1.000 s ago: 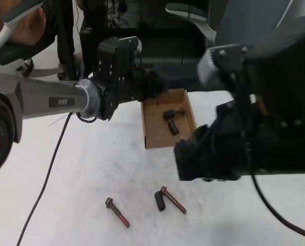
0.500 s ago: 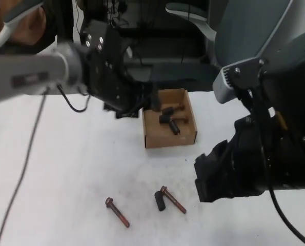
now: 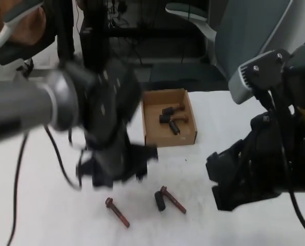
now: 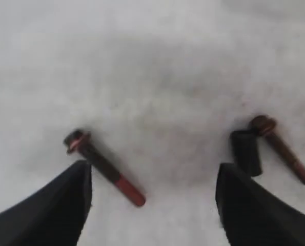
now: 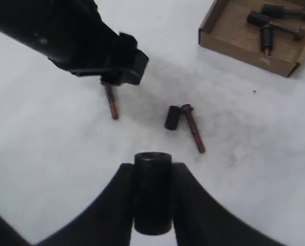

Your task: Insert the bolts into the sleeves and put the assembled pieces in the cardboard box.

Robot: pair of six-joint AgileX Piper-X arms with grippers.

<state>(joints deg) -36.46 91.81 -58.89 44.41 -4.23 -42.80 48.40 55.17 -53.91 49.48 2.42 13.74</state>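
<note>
White bench (image 3: pixel 39 205) below. My right gripper (image 5: pixel 152 166) is clamped on a sleeve (image 5: pixel 152 197); my left gripper (image 4: pixel 152 179) gapes wide, empty, a loose bolt (image 4: pixel 103 166) just ahead of one finger. Recommend centring on its shank before closing. Cardboard box (image 5: pixel 244 51) lies beyond

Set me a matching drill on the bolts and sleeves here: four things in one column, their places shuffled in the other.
Things
1. lone bolt
2. loose sleeve
3. held sleeve
4. assembled pieces

Places
a. inside the cardboard box
b. clamped in the right tool
c. on the bench beside a second bolt
d. on the bench near the open left tool

Pairs: 1-d, 2-c, 3-b, 4-a
</note>
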